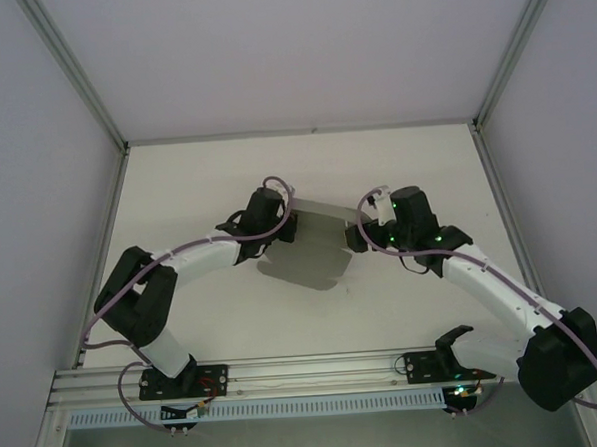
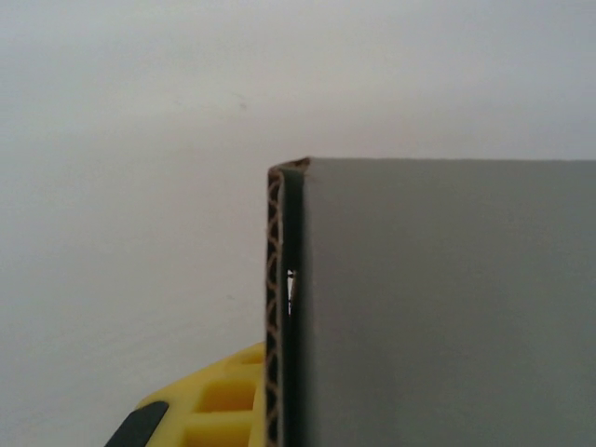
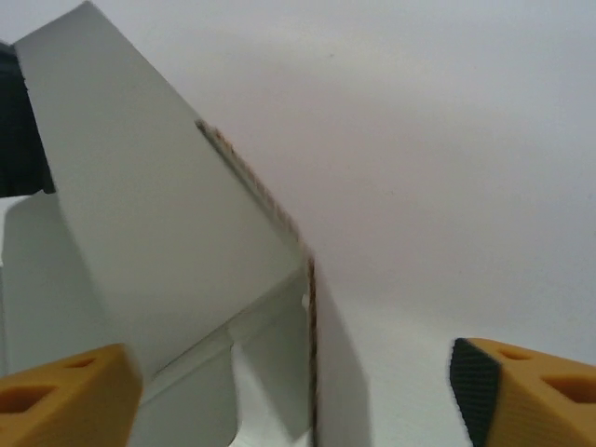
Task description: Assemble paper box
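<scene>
- Two tools face each other at the middle of the tabletop (image 1: 396,168): my left tool (image 1: 280,222) and my right tool (image 1: 361,236), with the paper box (image 1: 310,251) between them.
- From above, I see the paper box as grey card, partly folded. A low sheet with an uneven near edge lies on the tabletop, and a panel (image 1: 323,217) rises along its far side, spanning from one tool to the other.
- My left tool is pressed together, pinching the left end of that raised panel. In the left wrist view the grey card stands upright, its corrugated cut edge (image 2: 275,307) just beside one yellow finger (image 2: 219,410). The other finger is hidden behind the card.
- My right tool is spread wide, its two yellow fingers (image 3: 65,391) well apart at the bottom of the right wrist view.
- Between those fingers a flap (image 3: 158,233) of the box leans tilted, closer to the finger at the left of that view. I cannot tell whether it touches that finger.
</scene>
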Robot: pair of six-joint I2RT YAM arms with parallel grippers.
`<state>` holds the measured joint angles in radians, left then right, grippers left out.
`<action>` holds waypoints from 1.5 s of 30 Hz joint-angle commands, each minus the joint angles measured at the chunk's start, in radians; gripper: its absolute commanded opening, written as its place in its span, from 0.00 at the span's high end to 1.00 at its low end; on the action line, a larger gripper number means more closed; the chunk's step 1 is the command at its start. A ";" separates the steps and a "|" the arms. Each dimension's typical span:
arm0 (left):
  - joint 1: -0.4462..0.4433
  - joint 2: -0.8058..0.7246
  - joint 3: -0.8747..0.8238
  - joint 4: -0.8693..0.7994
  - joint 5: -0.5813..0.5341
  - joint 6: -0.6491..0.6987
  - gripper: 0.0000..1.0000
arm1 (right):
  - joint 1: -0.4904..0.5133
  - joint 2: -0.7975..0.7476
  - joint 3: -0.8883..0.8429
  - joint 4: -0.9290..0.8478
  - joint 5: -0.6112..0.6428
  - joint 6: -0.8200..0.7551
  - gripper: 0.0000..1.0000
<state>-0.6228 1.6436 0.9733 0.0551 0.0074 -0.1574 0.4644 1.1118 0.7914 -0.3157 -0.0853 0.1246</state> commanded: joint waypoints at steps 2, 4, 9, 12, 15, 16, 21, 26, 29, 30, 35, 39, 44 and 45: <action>0.009 -0.070 -0.006 -0.053 0.143 0.019 1.00 | 0.003 0.014 0.050 -0.020 -0.041 -0.083 0.38; 0.008 -0.083 -0.008 -0.061 0.103 0.009 1.00 | 0.002 0.009 0.052 -0.033 -0.064 -0.084 0.51; 0.015 -0.100 -0.003 -0.083 0.041 0.000 1.00 | 0.002 -0.036 0.012 -0.011 -0.082 -0.130 0.79; 0.015 -0.091 0.016 -0.097 0.029 -0.008 1.00 | 0.002 -0.049 -0.001 0.004 -0.089 -0.135 0.90; 0.014 -0.082 0.027 -0.094 -0.021 -0.028 1.00 | 0.002 -0.047 0.002 -0.002 -0.087 -0.150 0.90; 0.015 -0.076 0.034 -0.099 -0.056 -0.036 1.00 | 0.002 -0.045 0.003 -0.001 -0.076 -0.151 0.93; 0.011 -0.052 0.058 -0.147 -0.336 -0.116 1.00 | 0.002 -0.042 0.004 0.017 -0.050 -0.146 1.00; 0.007 0.026 0.140 -0.297 -0.603 -0.200 1.00 | 0.003 -0.030 0.006 0.036 -0.044 -0.139 1.00; 0.007 0.070 0.173 -0.370 -0.682 -0.235 1.00 | 0.004 -0.016 0.014 0.036 -0.044 -0.138 1.00; 0.008 0.073 0.172 -0.371 -0.686 -0.247 1.00 | 0.004 -0.011 0.015 0.036 -0.044 -0.138 1.00; 0.006 0.017 0.110 -0.244 -0.509 -0.154 1.00 | 0.004 0.002 0.028 0.048 -0.021 -0.135 1.00; -0.003 -0.080 0.015 -0.102 -0.275 -0.059 1.00 | 0.004 0.001 0.025 0.084 0.060 -0.118 0.71; -0.012 -0.161 -0.044 -0.061 -0.214 -0.071 1.00 | 0.002 -0.057 0.004 0.105 0.086 -0.098 0.19; -0.011 -0.169 -0.049 -0.062 -0.215 -0.071 1.00 | 0.002 -0.072 -0.002 0.112 0.085 -0.084 0.14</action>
<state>-0.6270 1.5276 0.9394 -0.0677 -0.2436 -0.2462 0.4679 1.0943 0.8032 -0.2256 -0.0250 0.0147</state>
